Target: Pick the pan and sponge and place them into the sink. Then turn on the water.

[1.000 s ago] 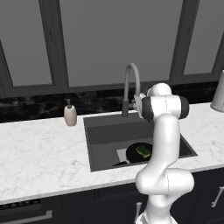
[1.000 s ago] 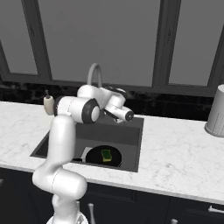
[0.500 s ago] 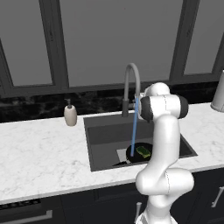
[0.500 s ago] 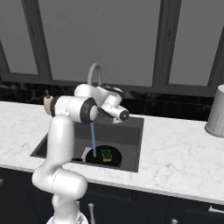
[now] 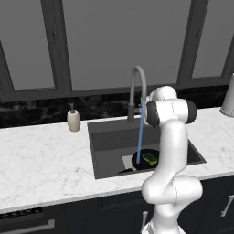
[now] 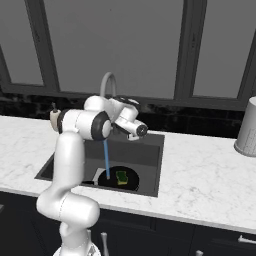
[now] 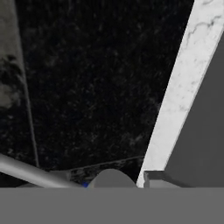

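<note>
**Water running, pan and sponge in the sink — claw hangs over the back rim by the faucet**

- Nearest you, inside the sink (image 5: 109,151), toward its front wall: the pan (image 6: 118,178) lies flat on the basin floor, its thin handle pointing toward the basin's left side along the front wall. The sponge (image 6: 121,176) sits on top of the pan, a little right of the pan's centre.
- The water (image 5: 140,137) falls as a thin straight blue stream onto the pan, just left of the sponge.
- Above and behind that: the claw (image 6: 139,131) hangs over the back part of the basin, just right of the faucet (image 5: 137,87), pointing left and back toward it. You cannot make out the fingers in the base views, so how far the claw stands open I cannot tell; nothing shows in it.
- The relation that matters: the faucet's base lies just left of and behind the claw, the pan and sponge lie below it and toward the front edge. Judged from this, all three parts of the task look done; any move away should go up and right, clear of the gooseneck.
- Farthest: the soap bottle (image 5: 73,119) at the counter's back edge, left of the sink, well apart from the arm.
</note>
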